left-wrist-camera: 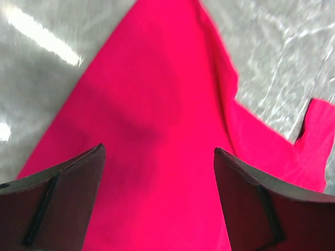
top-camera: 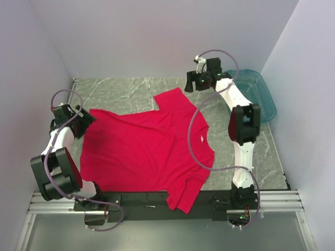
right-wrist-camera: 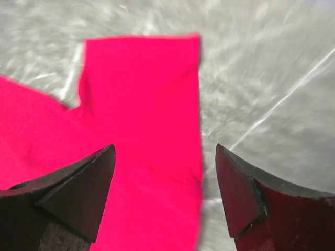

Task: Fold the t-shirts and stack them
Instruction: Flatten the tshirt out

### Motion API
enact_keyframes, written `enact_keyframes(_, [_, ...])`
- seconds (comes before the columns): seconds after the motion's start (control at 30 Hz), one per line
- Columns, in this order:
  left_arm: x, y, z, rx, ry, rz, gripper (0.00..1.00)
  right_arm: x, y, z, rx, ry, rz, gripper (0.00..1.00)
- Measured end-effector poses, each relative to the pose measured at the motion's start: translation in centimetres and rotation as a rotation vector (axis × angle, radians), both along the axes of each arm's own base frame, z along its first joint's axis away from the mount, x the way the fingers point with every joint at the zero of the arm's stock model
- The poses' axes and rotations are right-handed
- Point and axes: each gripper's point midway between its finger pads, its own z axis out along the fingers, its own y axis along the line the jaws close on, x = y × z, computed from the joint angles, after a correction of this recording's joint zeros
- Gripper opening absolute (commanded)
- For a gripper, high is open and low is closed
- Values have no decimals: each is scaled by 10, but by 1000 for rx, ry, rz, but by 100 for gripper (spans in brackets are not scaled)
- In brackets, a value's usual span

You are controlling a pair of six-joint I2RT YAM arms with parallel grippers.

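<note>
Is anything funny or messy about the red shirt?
Yes. The t-shirt lies flat but crooked on the table, and one sleeve spills past the near edge onto the black rail. No tear or stain shows.

We see a table with a grey-green marbled top. A bright red t-shirt lies spread flat across the middle of it. The hem points to 9 o'clock and the collar, with its small white neck label, points to 3 o'clock. One sleeve reaches toward 12 o'clock. The other runs to 6 o'clock, where its end lies over the black strip along the near edge. At 2 o'clock we find a teal see-through bin at the table's right edge, well apart from the shirt.
</note>
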Motion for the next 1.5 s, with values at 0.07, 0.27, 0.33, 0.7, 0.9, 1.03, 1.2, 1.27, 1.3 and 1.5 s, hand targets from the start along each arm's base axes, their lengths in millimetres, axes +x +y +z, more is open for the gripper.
enact_keyframes(0.07, [9,6,5,21,-13,-3,90,7,5,-27,1,90,-57,82])
enact_keyframes(0.27, [17,13,15,60,-48,-2,90,4,18,-102,-65,283,-185,80])
enact_keyframes(0.33, [17,13,15,63,-49,-5,90,-3,16,-117,-84,333,-210,77])
enact_keyframes(0.7, [18,11,18,65,-61,-16,90,-15,16,-126,-58,407,-224,43])
enact_keyframes(0.9, [18,10,21,63,-71,-22,89,-21,10,-132,-54,430,-232,7])
enact_keyframes(1.03, [18,9,22,59,-73,-27,89,-26,4,-133,-51,436,-242,0])
enact_keyframes(1.2, [18,8,22,58,-74,-28,89,-38,-10,-131,-77,441,-270,0])
enact_keyframes(1.27, [18,8,22,56,-74,-30,90,-47,-19,-128,-98,435,-288,0])
enact_keyframes(1.3, [18,8,22,55,-75,-31,89,-51,-23,-127,-106,434,-294,0])
enact_keyframes(1.5, [19,5,23,44,-83,-45,89,-72,-41,-125,-143,434,-307,0])
